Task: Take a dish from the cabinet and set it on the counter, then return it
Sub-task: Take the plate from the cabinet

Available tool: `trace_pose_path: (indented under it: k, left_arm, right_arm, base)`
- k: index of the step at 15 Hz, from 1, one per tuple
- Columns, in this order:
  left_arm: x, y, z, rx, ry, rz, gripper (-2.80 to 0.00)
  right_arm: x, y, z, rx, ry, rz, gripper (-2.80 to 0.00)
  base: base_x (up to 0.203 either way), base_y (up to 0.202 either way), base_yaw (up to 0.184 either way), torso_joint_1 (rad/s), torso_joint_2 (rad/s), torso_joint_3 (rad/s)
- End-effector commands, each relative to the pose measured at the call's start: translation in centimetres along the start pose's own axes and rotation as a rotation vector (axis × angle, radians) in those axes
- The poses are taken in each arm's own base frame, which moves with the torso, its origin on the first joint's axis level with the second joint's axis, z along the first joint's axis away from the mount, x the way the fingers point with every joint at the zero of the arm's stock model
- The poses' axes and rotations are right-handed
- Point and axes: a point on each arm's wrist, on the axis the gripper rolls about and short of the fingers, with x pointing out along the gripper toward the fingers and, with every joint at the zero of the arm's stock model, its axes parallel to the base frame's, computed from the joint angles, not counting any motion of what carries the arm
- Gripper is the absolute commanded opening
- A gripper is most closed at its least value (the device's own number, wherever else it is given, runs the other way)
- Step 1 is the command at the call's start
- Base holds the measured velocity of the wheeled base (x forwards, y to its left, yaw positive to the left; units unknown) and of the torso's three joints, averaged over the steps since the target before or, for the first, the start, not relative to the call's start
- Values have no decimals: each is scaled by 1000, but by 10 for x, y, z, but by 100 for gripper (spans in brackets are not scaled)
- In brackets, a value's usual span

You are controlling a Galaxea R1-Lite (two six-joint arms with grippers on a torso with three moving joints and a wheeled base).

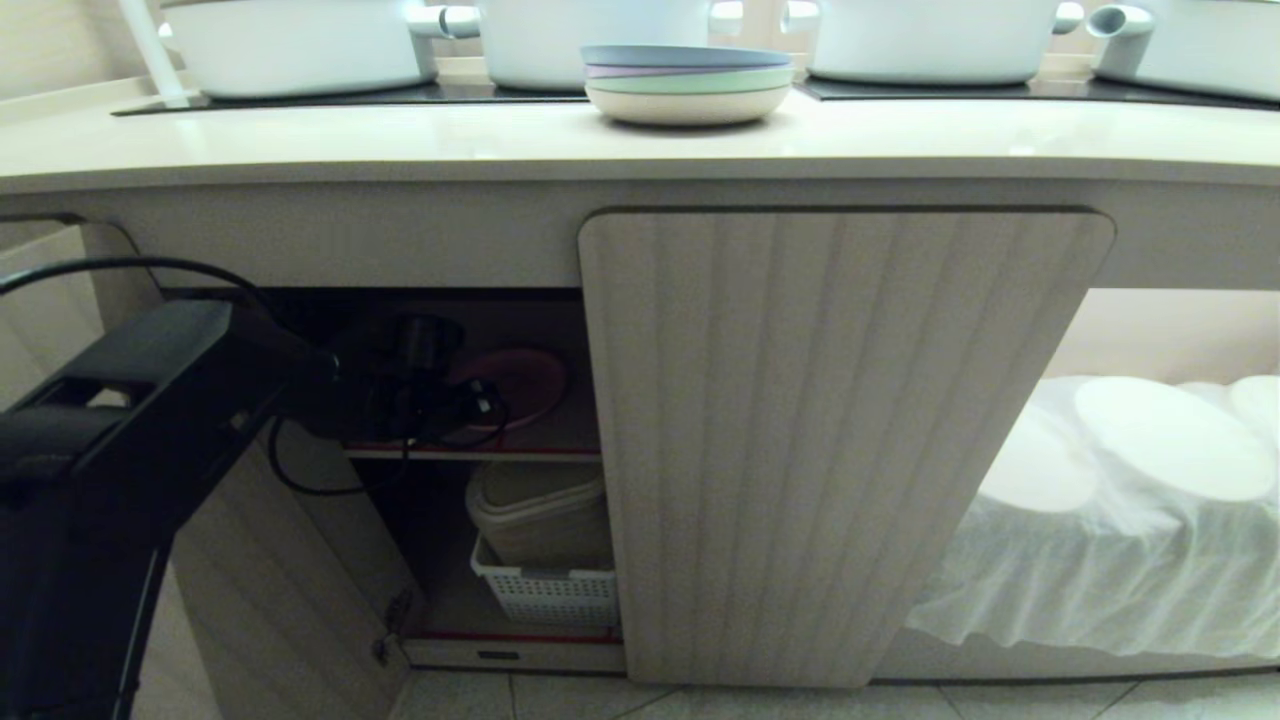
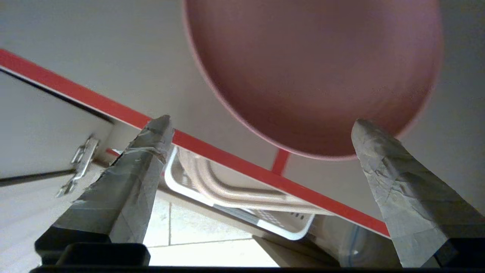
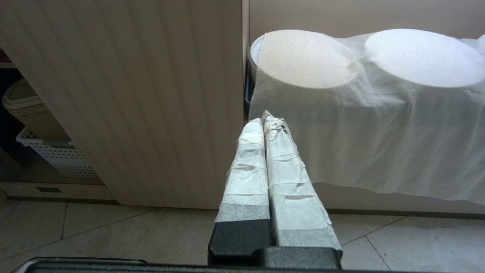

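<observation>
Head view shows one pink dish (image 1: 520, 385) at centre left of the frame, lying on the red-edged shelf (image 1: 480, 455) inside the open half of the cabinet (image 1: 840, 440). Being round, it has no long axis I can name; it lies flat, face up. One left gripper (image 1: 450, 400) reaches into that opening just in front of the dish. From the left wrist view its two taped fingers (image 2: 129, 178) stand wide apart, the dish (image 2: 314, 72) filling the upper middle of the frame beyond the tips, nothing between them. Below the shelf sits one white basket (image 1: 545, 595). On the counter (image 1: 300, 140) at the top I count four stacked pastel plates (image 1: 688, 85) and four white pots (image 1: 300, 45) behind. Right wrist view has the right gripper (image 3: 269, 119) low at centre, fingers pressed together, facing the fluted door and two white-draped plates (image 3: 307, 58)
</observation>
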Motion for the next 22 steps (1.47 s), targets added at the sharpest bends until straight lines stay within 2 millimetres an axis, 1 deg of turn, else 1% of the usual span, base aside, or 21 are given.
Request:
trace_pose_path:
  k: [1,5,10,22]
  left_arm:
    - [7,3,-1,-16,5,11,0]
    - [12,7,1,-26,20,30,0]
    - [16,0,14,-28,23,33,0]
    - [20,-1,10,-64,65,48,0]
  right_arm:
    - [0,0,0,0,0,0,-280]
    - [0,0,0,0,0,0,-280]
    - [0,0,0,0,0,0,-280]
    - [0,0,0,0,0,0,-280]
  base:
    - [0,0,0,0,0,0]
    - [0,0,0,0,0,0]
    - [0,0,0,0,0,0]
    - [0,0,0,0,0,0]
